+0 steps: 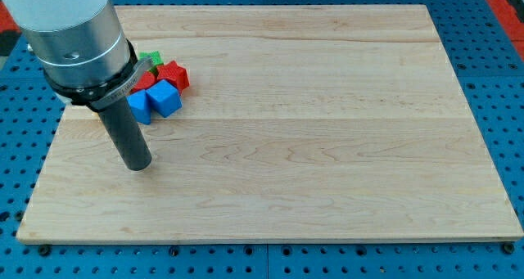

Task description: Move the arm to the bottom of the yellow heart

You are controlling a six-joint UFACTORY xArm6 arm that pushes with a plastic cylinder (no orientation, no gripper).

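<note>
No yellow heart shows in the camera view; it may be hidden behind the arm. My tip (137, 163) rests on the wooden board (327, 148) at the view's left. Just above and right of it lies a tight cluster of blocks: a blue block (164, 98), a second blue block (139, 107) partly behind the rod, a red block (173, 74), another red piece (146, 83) and a green block (151, 60). The tip stands apart from them, below the cluster.
The arm's large grey housing (74, 33) covers the board's top left corner and part of the cluster. A blue perforated table (499, 107) surrounds the board.
</note>
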